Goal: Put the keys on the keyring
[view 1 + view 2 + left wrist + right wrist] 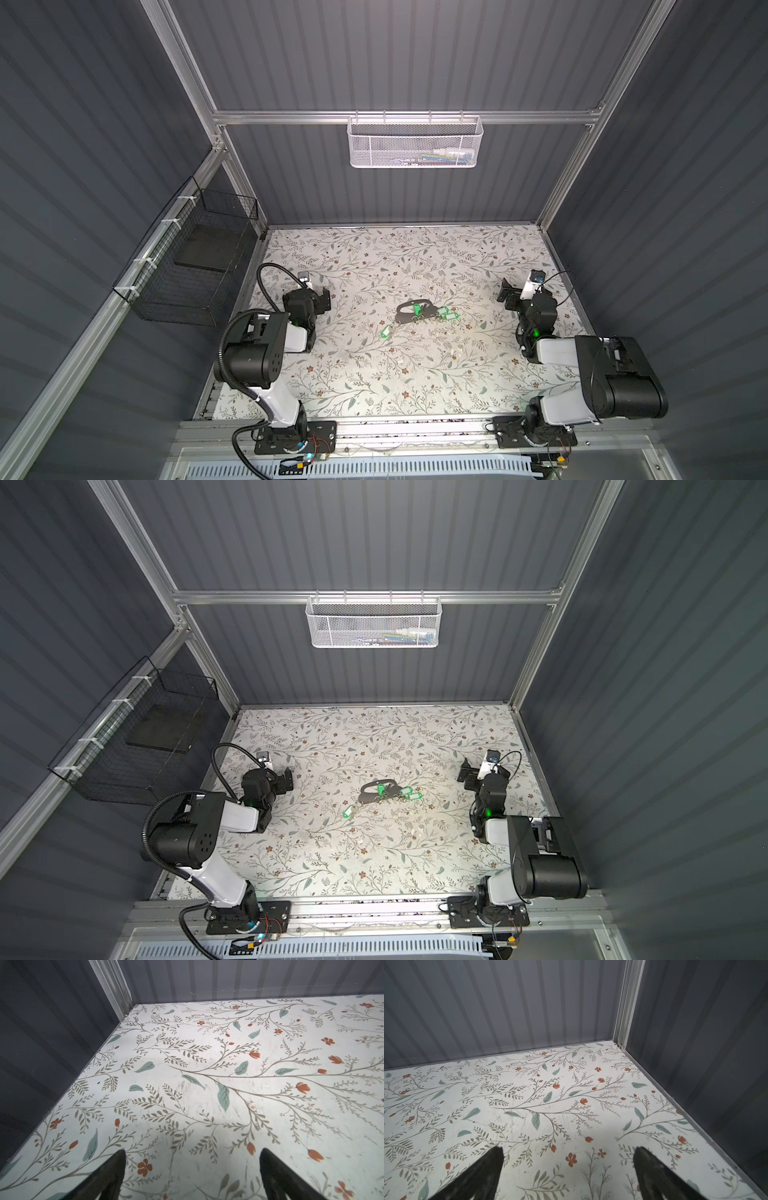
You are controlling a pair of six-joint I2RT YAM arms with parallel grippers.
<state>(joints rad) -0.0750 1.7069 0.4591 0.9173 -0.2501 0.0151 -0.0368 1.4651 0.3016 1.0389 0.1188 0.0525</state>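
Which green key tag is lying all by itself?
The tag nearest the left arm, by the keyring's left end; the others bunch at its right.

Left hand [321, 298] wide open, empty, arm folded back behind it. Right hand [508, 293] wide open, empty, arm folded likewise. Hands well apart, fingers [115, 1169] spread, pointing away from bases.

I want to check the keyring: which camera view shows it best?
A top view: the keyring lies in plain sight at the middle, though small. Both top views show it alike. The wrist views show the table but no keyring.
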